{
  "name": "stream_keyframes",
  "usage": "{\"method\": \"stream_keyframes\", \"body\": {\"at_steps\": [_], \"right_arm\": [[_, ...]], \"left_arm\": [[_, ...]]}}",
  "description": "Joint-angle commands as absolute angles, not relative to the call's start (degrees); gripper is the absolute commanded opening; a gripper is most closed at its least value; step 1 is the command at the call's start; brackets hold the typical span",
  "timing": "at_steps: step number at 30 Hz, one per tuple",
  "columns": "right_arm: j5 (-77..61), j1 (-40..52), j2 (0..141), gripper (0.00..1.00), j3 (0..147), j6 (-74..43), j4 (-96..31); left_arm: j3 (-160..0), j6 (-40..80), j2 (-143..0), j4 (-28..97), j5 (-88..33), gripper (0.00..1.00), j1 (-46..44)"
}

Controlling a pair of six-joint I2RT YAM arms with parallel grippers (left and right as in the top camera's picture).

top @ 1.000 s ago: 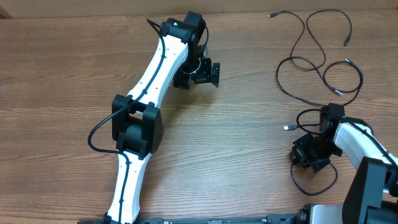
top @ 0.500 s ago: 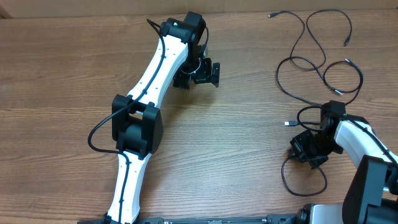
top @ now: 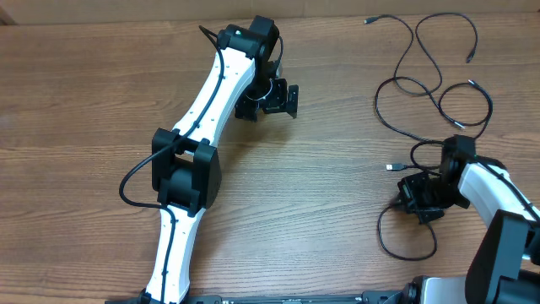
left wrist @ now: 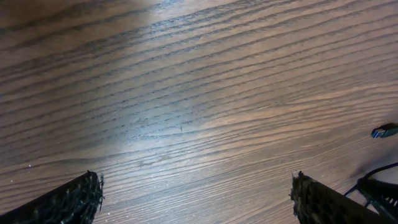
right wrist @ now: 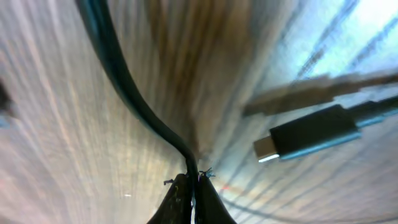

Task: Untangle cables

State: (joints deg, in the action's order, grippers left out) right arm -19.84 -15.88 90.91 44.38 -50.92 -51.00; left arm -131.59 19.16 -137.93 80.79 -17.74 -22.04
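Overall: two white arms stood over a wooden table (top: 337,135), and the cables (top: 434,91) lay at its right side.
Left gripper (top: 272,103): its jaws stood wide apart with nothing between them, over bare wood at the far middle of the table, well apart from the cables.
Left wrist view: both fingertips (left wrist: 71,199) sat in the bottom corners with only wood grain between them. A bluish plug (left wrist: 385,130) and a bit of black cord showed at the right edge.
Right gripper (top: 419,203): it was pressed together on one cable, low over the table near the right front, just below the main tangle.
Right wrist view: the fingers (right wrist: 180,199) met in a tight pinch around a thin black cord, the held cable (right wrist: 143,112). That cord ran up and away to the upper left. A connector (right wrist: 311,137) with a silver tip lay just beside it, on the right, blurred.
Cables, far part: thin black cords wound in open curves across the far right of the table and crossed each other at several spots. Small plug ends pointed outward.
Cables, near part: a loop (top: 403,257) curved out below the right gripper toward the front edge. A plug (top: 390,167) lay just left of that gripper.
Tangle: which cord passed over which at the crossings could not be told.
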Motion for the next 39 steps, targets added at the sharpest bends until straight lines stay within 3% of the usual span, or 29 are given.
{"method": "stream_keyframes", "body": {"at_steps": [1,8,16,26,30,31,39], "right_arm": [[-23.9,-18.2,91.3,0.04,46.3,-52.6,-49.3],[-26.2,-19.4,91.3,0.04,46.3,-55.8,-45.0],[-25.6,-19.4,91.3,0.40,46.3,-52.1,-43.8],[-24.8,-19.6,91.3,0.56,54.7,-46.3,-48.3],[-12.3,-19.6,91.3,0.83,63.1,-44.7,-53.3],[-8.4,-19.6,91.3,0.85,65.0,-44.7,-54.0],[2.0,-19.6,92.6,0.83,67.1,-46.7,-50.3]], "left_arm": [[-132.9,19.3,-137.5,80.8,-17.6,1.00,-22.2],[-132.9,19.3,-137.5,80.8,-17.6,1.00,-22.2],[-132.9,19.3,-137.5,80.8,-17.6,1.00,-22.2],[-132.9,19.3,-137.5,80.8,-17.6,0.99,-22.2],[-132.9,19.3,-137.5,80.8,-17.6,1.00,-22.2],[-132.9,19.3,-137.5,80.7,-17.6,0.99,-22.2],[-132.9,19.3,-137.5,80.8,-17.6,1.00,-22.2]]}}
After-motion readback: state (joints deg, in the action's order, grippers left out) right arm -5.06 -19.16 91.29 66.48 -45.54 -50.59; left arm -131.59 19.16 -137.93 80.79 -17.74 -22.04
